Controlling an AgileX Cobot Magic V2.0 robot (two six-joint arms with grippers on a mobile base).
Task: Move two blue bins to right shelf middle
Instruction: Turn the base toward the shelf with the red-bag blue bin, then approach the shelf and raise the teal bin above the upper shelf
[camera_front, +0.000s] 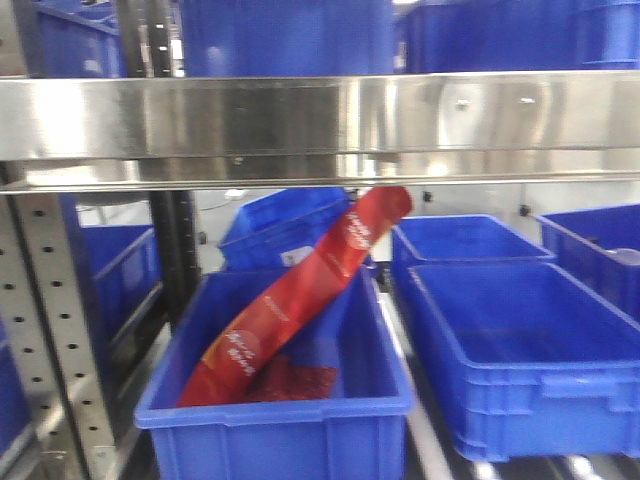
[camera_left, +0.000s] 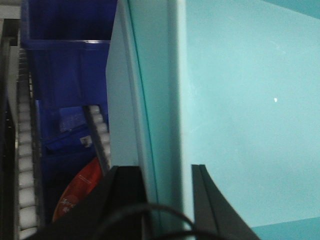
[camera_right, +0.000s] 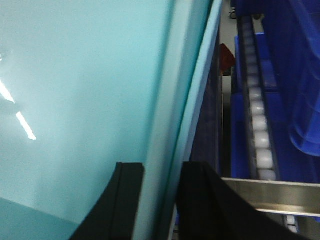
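Blue plastic bins fill the steel shelf ahead: one rectangular bin (camera_front: 275, 400) at front left holds a long red snack packet (camera_front: 300, 295) leaning on its rim, and an empty bin (camera_front: 525, 350) sits just beside it on the roller track (camera_right: 260, 130). Neither looks moved yet. Both wrist views show something else: the left gripper (camera_left: 167, 200) and right gripper (camera_right: 162, 200) each clamp the rim of a pale teal panel (camera_left: 240, 110), apparently a bin wall.
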